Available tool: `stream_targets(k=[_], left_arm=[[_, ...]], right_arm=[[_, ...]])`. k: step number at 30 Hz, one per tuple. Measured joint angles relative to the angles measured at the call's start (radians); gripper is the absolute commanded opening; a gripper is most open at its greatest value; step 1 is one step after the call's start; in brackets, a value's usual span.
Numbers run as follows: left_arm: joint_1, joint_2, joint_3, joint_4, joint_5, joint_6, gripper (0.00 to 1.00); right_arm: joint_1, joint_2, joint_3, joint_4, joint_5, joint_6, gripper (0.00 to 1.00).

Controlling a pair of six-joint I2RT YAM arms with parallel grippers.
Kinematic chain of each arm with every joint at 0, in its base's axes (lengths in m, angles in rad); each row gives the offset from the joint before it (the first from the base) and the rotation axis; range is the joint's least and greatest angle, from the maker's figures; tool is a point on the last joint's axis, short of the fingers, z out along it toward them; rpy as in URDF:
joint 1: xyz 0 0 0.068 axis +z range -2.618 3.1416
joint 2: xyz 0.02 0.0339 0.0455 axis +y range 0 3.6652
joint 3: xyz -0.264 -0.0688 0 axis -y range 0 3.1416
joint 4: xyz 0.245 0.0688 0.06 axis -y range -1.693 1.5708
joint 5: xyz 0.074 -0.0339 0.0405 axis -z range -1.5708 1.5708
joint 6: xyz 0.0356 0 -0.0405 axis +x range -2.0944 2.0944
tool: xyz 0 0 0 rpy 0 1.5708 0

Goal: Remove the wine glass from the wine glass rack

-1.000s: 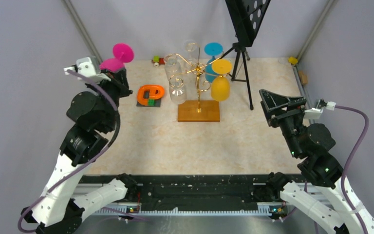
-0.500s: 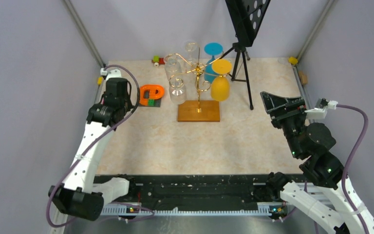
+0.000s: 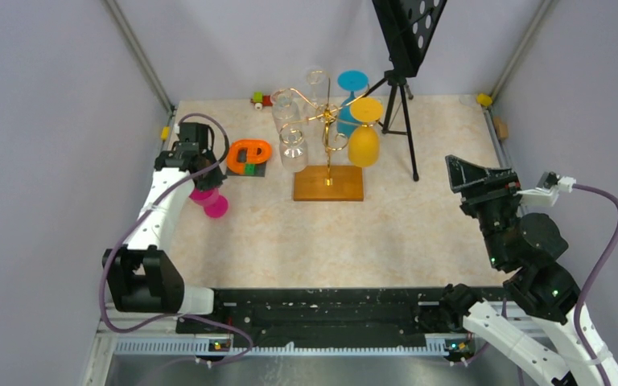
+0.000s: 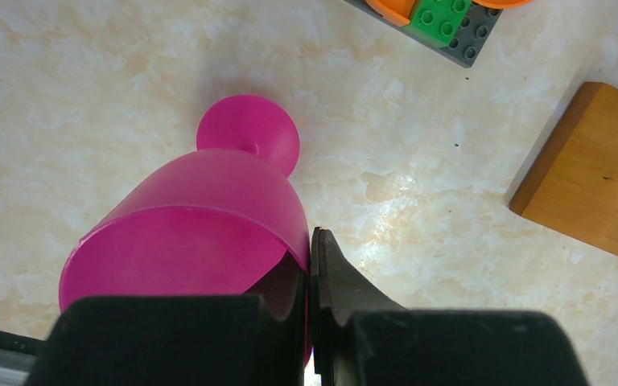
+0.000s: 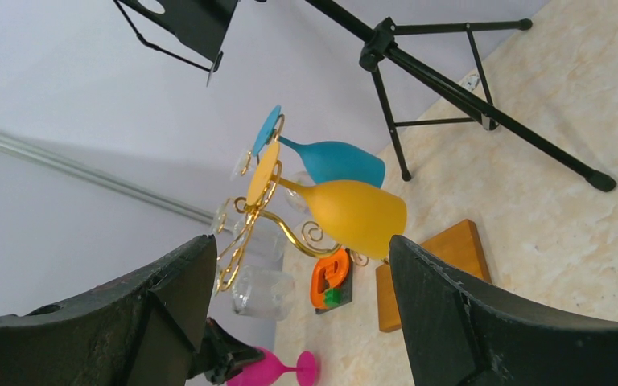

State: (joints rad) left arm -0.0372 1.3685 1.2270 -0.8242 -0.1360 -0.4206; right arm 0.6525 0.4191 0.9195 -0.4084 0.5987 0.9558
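Note:
The wine glass rack [image 3: 326, 121] is a gold stand with curled arms on a brown wooden base [image 3: 328, 183]. A yellow glass [image 3: 364, 143], a blue glass [image 3: 351, 88] and clear glasses [image 3: 294, 149] hang on it upside down. A magenta wine glass [image 3: 209, 201] is off the rack, low over the table's left side. My left gripper [image 3: 199, 183] is shut on its rim. In the left wrist view the fingers [image 4: 334, 281] pinch the bowl wall [image 4: 201, 225], with the foot [image 4: 248, 133] towards the table. My right gripper [image 3: 483, 181] stands open at the right, well away from the rack [image 5: 249, 209].
A black tripod stand [image 3: 402, 88] with a perforated black panel stands right behind the rack. An orange ring piece on a grey brick plate [image 3: 249, 155] lies left of the wooden base. Small toys [image 3: 259, 99] sit at the back edge. Grey walls close in both sides.
My left arm has swung down from high at the far left, bringing the magenta glass from the air to just above the table. The right arm has drifted slightly right and nearer.

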Motion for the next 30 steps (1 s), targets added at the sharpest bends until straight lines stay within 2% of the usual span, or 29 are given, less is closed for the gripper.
stream_targets(k=[7, 8, 9, 13, 21, 26, 27, 28, 29, 30], left_arm=[[0.026, 0.033, 0.000, 0.001, 0.012, 0.000, 0.00], [0.026, 0.033, 0.000, 0.001, 0.012, 0.000, 0.02], [0.026, 0.034, 0.000, 0.001, 0.012, 0.000, 0.09], [0.044, 0.048, -0.003, 0.007, 0.013, 0.003, 0.21], [0.063, 0.050, -0.002, 0.007, 0.013, 0.016, 0.40], [0.064, 0.047, 0.054, -0.002, 0.017, 0.030, 0.50], [0.064, 0.044, 0.068, -0.004, 0.019, 0.032, 0.58], [0.064, 0.038, 0.085, -0.008, 0.025, 0.033, 0.78], [0.064, 0.028, 0.101, -0.013, 0.030, 0.037, 0.87], [0.064, 0.016, 0.116, -0.018, 0.036, 0.045, 0.89]], right_arm=[[0.000, 0.005, 0.000, -0.004, 0.014, -0.014, 0.80], [0.000, 0.008, 0.000, -0.003, 0.013, -0.014, 0.80], [0.000, 0.013, 0.000, -0.004, 0.013, -0.014, 0.80], [0.000, 0.035, 0.000, -0.004, 0.010, -0.017, 0.80], [0.000, 0.061, 0.000, -0.001, -0.004, -0.018, 0.79], [0.000, 0.087, 0.000, 0.004, -0.027, -0.017, 0.80], [0.000, 0.095, 0.000, 0.005, -0.032, -0.018, 0.80], [0.000, 0.103, 0.000, 0.006, -0.039, -0.017, 0.80], [0.000, 0.113, 0.000, 0.010, -0.048, -0.017, 0.80], [0.000, 0.122, 0.000, 0.013, -0.058, -0.016, 0.80]])
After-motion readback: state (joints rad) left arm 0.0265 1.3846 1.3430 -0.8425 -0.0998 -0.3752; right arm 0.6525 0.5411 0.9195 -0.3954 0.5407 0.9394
